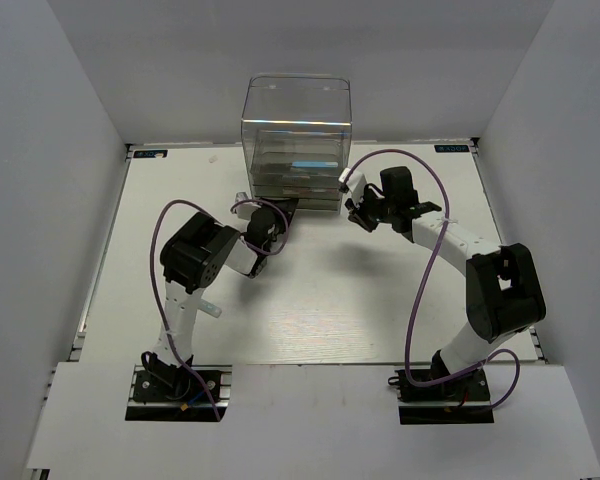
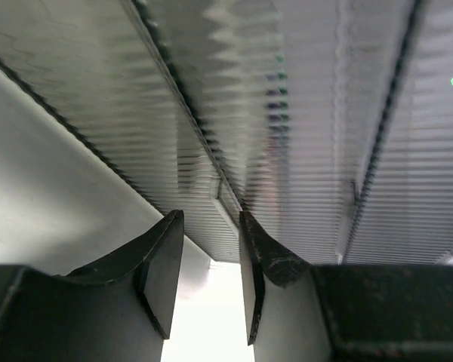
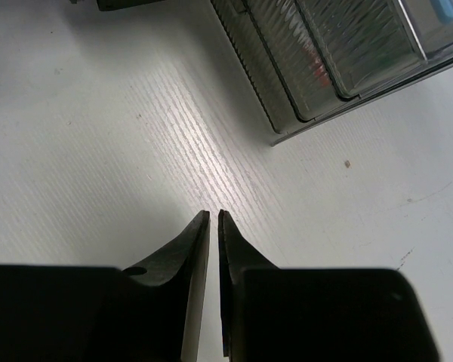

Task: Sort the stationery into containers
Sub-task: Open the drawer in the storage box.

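The containers are a tall clear box of stacked drawers [image 1: 295, 125] at the back of the table. A light blue stick [image 1: 310, 163] lies in one drawer, and in the right wrist view a red pen [image 3: 314, 66] shows through a ribbed drawer front [image 3: 340, 45]. My left gripper [image 1: 283, 208] is at the box's lowest drawers. In its wrist view the left gripper [image 2: 211, 215] stands open, its tips against a ribbed drawer edge [image 2: 219, 188]. My right gripper [image 1: 358, 212] hovers at the box's right front corner. In its own view the right gripper [image 3: 214, 213] is shut over bare table, holding nothing.
A small pale stick [image 1: 212, 310] lies on the white table [image 1: 310, 320] beside the left arm's lower link. Grey walls enclose the table on three sides. A dark piece of the left arm [image 3: 121, 4] shows at the top edge of the right wrist view.
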